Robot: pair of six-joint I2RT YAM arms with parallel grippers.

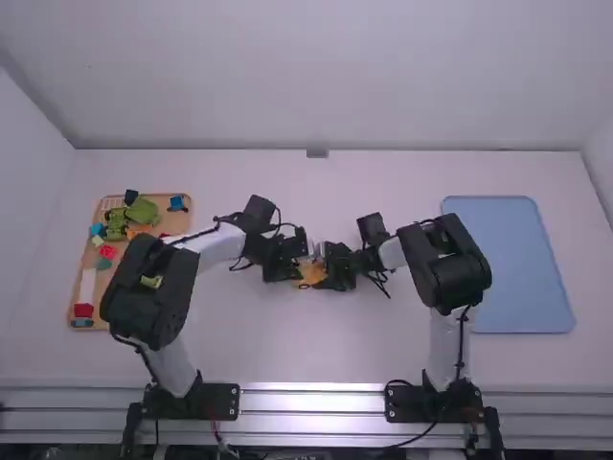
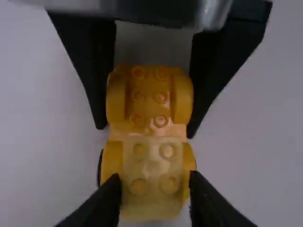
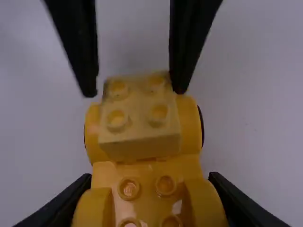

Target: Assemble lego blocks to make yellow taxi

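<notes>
Item under inspection: a yellow wheeled chassis (image 1: 309, 276), near the middle of the white surface (image 1: 316, 359). A pale yellow two-by-two block (image 2: 153, 198) is at its end nearer the left gripper (image 1: 287, 263), between the wheel arches. Whether the block is fully seated cannot be told.

Left gripper (image 2: 155, 178): fingers apart, one each side of the pale block, with a slim gap at one side at least.

Right gripper (image 1: 335, 268): fingers clamped on the chassis, across the wheel arches of the other end.

Room: the two grippers meet closely over the chassis, at its 9 and 3 o'clock. Bare surface extends from there towards the far edge at 12 and the near edge at 6.

Perimeter: a wooden tray (image 1: 72, 297) of assorted blocks (image 1: 142, 211) stands at 9 to 10 o'clock, near the left edge; the left arm (image 1: 144, 287) passes above its near right corner. A blue tray (image 1: 512, 264) lies at 3 o'clock, close to the right edge, beyond the right arm (image 1: 450, 268).
</notes>
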